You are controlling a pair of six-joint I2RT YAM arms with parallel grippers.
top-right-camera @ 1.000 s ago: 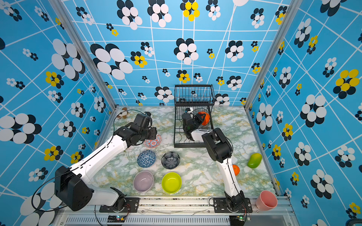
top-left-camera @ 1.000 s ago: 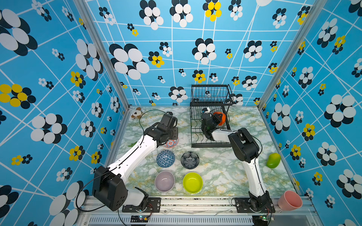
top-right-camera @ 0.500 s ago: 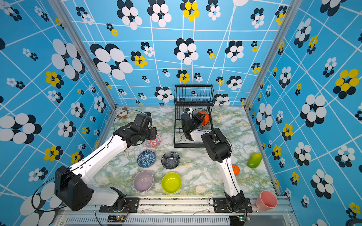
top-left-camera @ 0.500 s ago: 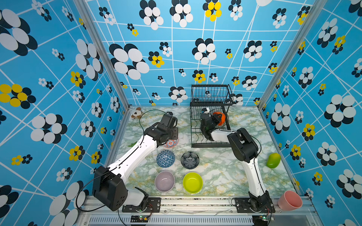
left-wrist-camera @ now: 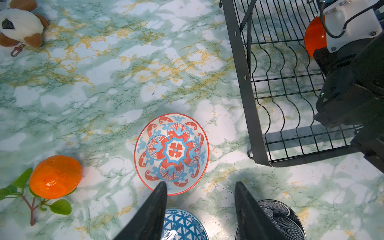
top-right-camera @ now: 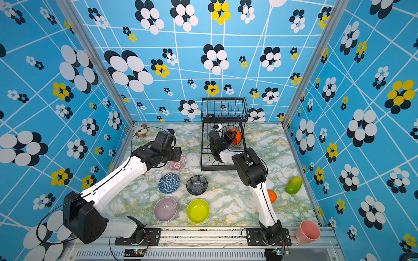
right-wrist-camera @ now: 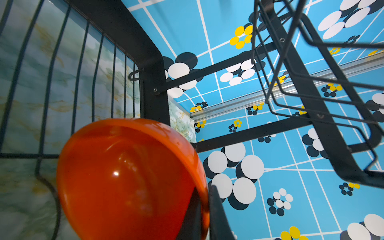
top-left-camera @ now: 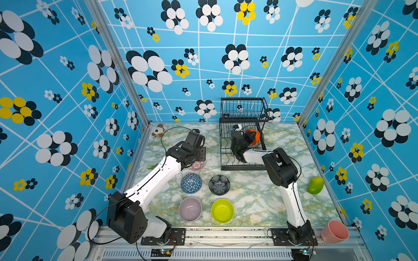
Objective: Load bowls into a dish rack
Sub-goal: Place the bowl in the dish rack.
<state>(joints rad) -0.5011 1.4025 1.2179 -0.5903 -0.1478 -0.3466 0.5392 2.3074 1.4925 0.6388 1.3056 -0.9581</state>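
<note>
One in the rack: the orange bowl (top-left-camera: 255, 137) is inside the rack (top-left-camera: 243, 167), above the lower tray (left-wrist-camera: 291, 104) and under the upper basket (top-left-camera: 244, 108), toward the far right corner.
Orange bowl pose: round, so no long axis; tipped up on edge, not flat. Which way its mouth faces I cannot tell.
Right gripper: the right gripper (right-wrist-camera: 204, 207) is clamped tight on the orange bowl's rim, one finger on each side of the wall. The bowl juts out ahead of the fingertips.
Five on the table: the floral bowl (top-left-camera: 198, 165), blue bowl (top-left-camera: 191, 183), black bowl (top-left-camera: 219, 185), lilac bowl (top-left-camera: 190, 209) and green bowl (top-left-camera: 222, 210) all sit mouth up on the table (top-left-camera: 248, 203), in front and to the left of the rack.
Left gripper: the left gripper (left-wrist-camera: 200, 185) is about half open and empty, pointing down. The floral bowl lies just ahead of it; one fingertip (left-wrist-camera: 161, 191) overlaps its near rim in the left wrist view, contact unclear. The blue and black bowls lie behind the fingers.
Around: a plush (left-wrist-camera: 20, 25) in the far left corner, a leafy orange (left-wrist-camera: 55, 176) near the floral bowl, another orange (top-right-camera: 271, 196) beside the right arm, a mango (top-left-camera: 316, 185) at the right wall, a cup (top-left-camera: 334, 231) on the front rail.
In the way: the rack's corner post and wavy tray wires stand close around the orange bowl, with the basket overhead.
</note>
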